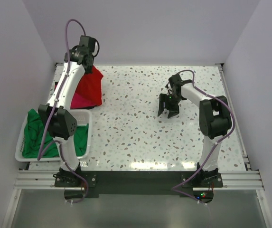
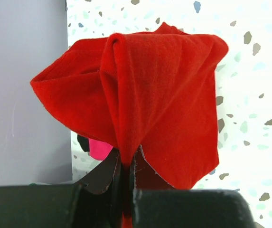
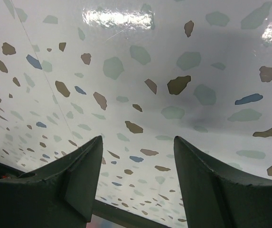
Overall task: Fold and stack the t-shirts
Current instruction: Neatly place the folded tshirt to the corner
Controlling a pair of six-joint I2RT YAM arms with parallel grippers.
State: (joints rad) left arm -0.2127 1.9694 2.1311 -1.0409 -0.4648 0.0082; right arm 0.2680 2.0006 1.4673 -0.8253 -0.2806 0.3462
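Over the desk (image 1: 140, 128), the left gripper (image 2: 127, 164) pinches the red tee (image 2: 164, 95). The right gripper (image 3: 136, 156) hangs spread, empty. The green tee (image 1: 33, 133) seems left to do.

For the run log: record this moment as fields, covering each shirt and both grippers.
left gripper: shut on red t-shirt, at far left of table
right gripper: open, empty, over bare table
red t-shirt: bunched, pinched in left gripper
pink t-shirt: mostly hidden behind the red one
green t-shirt: heaped in white basket, near left
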